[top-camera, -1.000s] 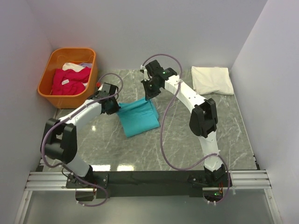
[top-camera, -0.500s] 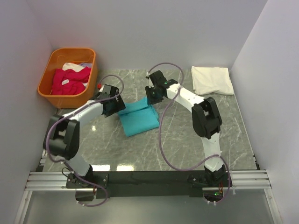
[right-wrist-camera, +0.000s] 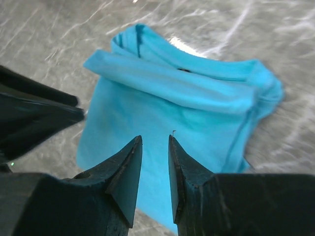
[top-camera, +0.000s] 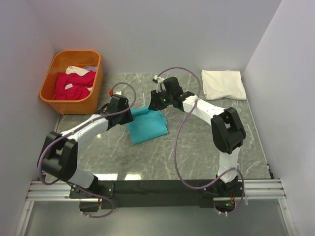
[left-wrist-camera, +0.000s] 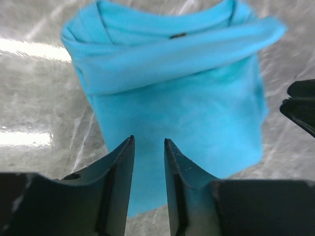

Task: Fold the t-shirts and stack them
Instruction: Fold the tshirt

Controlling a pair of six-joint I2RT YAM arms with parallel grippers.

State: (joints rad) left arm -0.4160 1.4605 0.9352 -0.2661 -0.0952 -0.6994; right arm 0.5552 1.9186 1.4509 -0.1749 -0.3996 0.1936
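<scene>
A turquoise t-shirt (top-camera: 146,126) lies folded on the marble table, also in the left wrist view (left-wrist-camera: 177,98) and the right wrist view (right-wrist-camera: 182,108); a small dark neck label (left-wrist-camera: 178,35) shows at its far fold. My left gripper (top-camera: 127,114) hangs over the shirt's far left corner, jaws slightly apart and empty (left-wrist-camera: 148,142). My right gripper (top-camera: 153,102) hangs over the far right corner, jaws slightly apart and empty (right-wrist-camera: 155,140). A folded white t-shirt (top-camera: 224,84) lies at the back right. Magenta-pink shirts (top-camera: 74,84) sit in the basket.
An orange plastic basket (top-camera: 57,101) stands at the back left against the wall, with some white cloth (top-camera: 78,70) behind the pink shirts. Walls close in the table on the left, back and right.
Both grippers have let go of the turquoise shirt's far edge. The shirt has dropped flat in the same folded shape.
</scene>
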